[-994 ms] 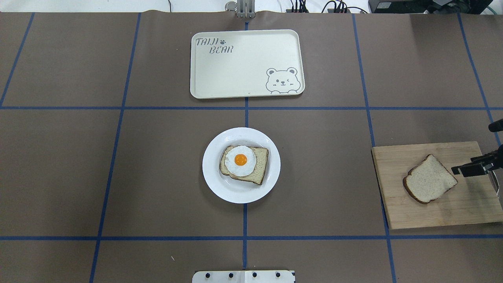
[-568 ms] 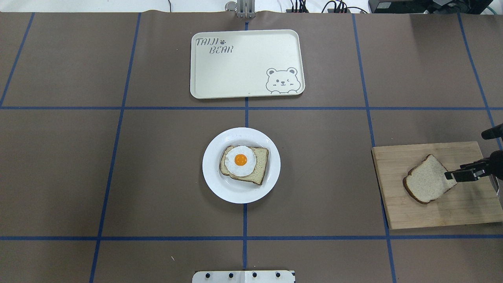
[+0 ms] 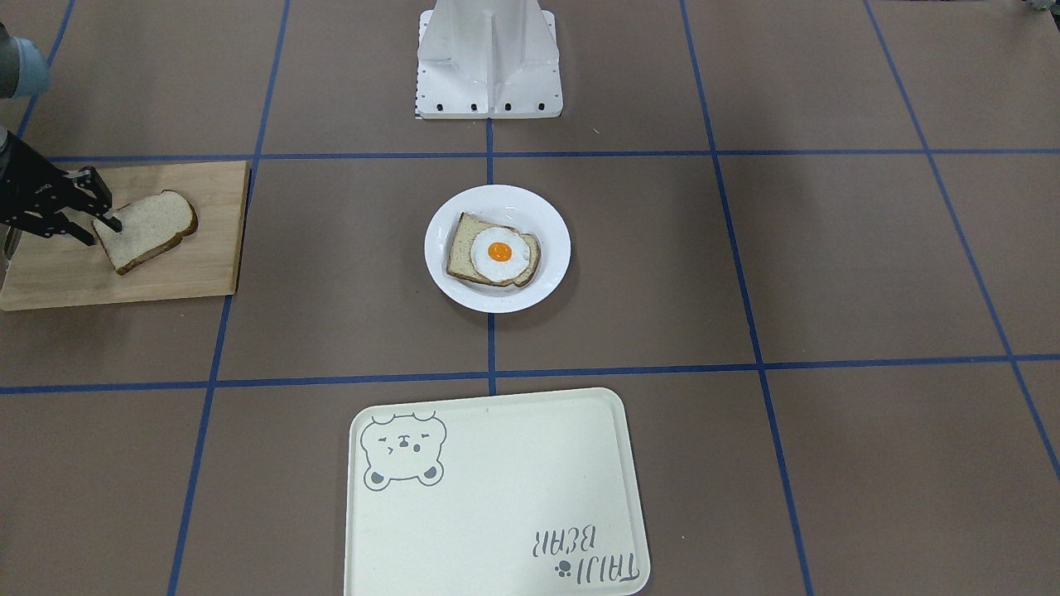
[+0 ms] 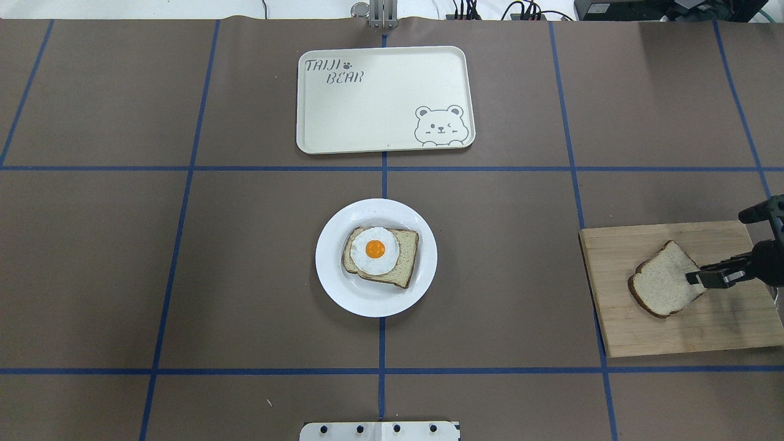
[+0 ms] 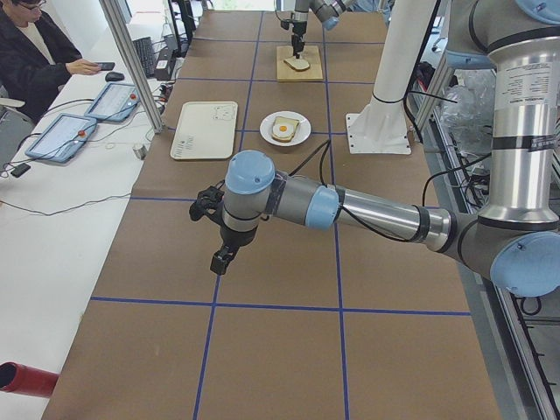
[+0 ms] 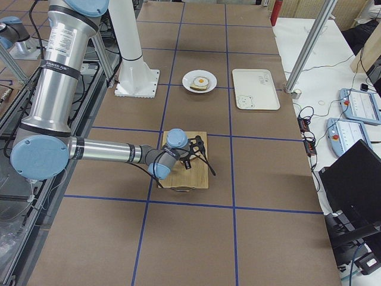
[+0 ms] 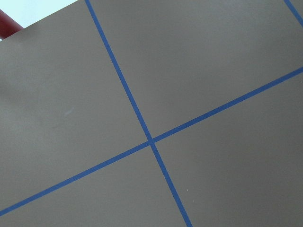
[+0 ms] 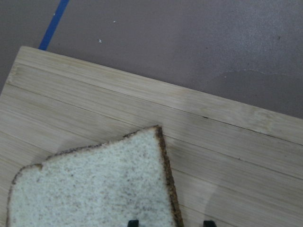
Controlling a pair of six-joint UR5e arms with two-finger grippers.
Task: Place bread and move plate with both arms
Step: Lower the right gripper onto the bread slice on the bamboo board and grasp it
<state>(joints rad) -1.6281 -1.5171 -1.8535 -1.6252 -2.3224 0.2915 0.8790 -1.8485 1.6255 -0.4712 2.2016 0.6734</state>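
Note:
The plain bread slice [image 4: 661, 283] lies flat on a wooden cutting board [image 4: 704, 327] at the table's right. My right gripper [image 4: 697, 278] is closing at the slice's right edge. In the right wrist view, its fingertips [image 8: 133, 222] stand one over the crumb and one over the board, either side of the crust of the bread [image 8: 94, 189]. The white plate [image 4: 375, 303] sits at the table's middle and holds a slice topped with a fried egg [image 4: 375, 249]. My left gripper [image 5: 220, 229] hovers over bare table at the far left; I cannot tell if it is open.
The cream bear tray [image 4: 367, 104] lies beyond the plate at the table's far middle. The robot's white base [image 3: 489, 58] stands at the near middle edge. Blue tape lines cross the brown table cover. An operator sits at the side in the exterior left view.
My right gripper has moved left from beside the bread until its fingertips reach over the slice's right edge. The bread, the plate and the tray have not moved.

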